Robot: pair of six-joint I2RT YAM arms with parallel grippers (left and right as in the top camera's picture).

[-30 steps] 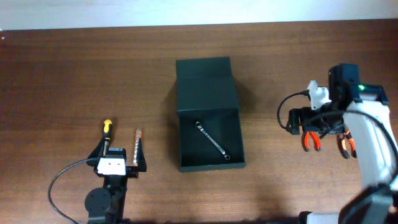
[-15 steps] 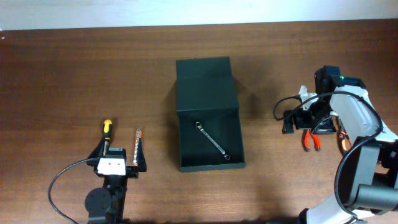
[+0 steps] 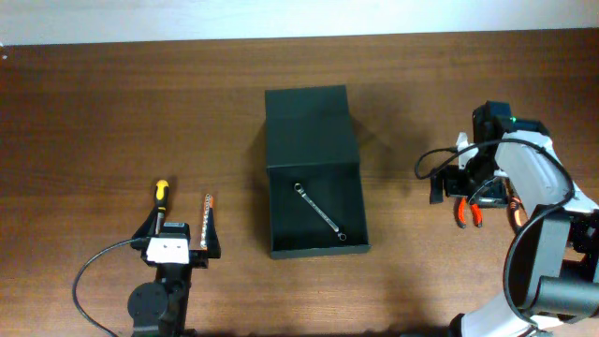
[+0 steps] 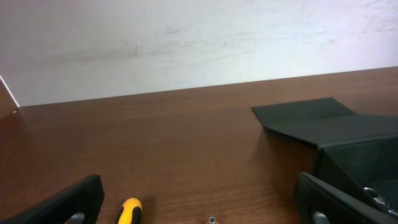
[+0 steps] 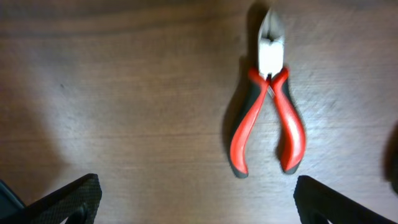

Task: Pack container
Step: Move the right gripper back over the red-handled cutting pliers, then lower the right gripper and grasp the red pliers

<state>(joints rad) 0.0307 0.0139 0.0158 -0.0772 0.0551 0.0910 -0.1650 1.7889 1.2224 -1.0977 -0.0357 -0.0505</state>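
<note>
The container (image 3: 314,211), a dark box, lies open at the table's middle with its flap lid (image 3: 307,122) folded back. A silver wrench (image 3: 319,212) lies inside it. My right gripper (image 3: 457,185) hovers open over red-handled pliers (image 3: 466,212). In the right wrist view the pliers (image 5: 268,118) lie flat just ahead of the gripper (image 5: 199,208), handles toward it, untouched. My left gripper (image 3: 178,245) rests open at the front left. In the left wrist view the gripper (image 4: 202,211) is empty, and the container (image 4: 351,146) stands to its right.
A yellow-handled screwdriver (image 3: 161,192) and a thin orange-tipped tool (image 3: 207,213) lie ahead of the left gripper. A second pair of orange-handled pliers (image 3: 513,215) lies beside the right arm. Cables loop around both arms.
The right arm has lowered and turned its wrist, bringing its open gripper over the red pliers. The left arm and the container have not moved.
</note>
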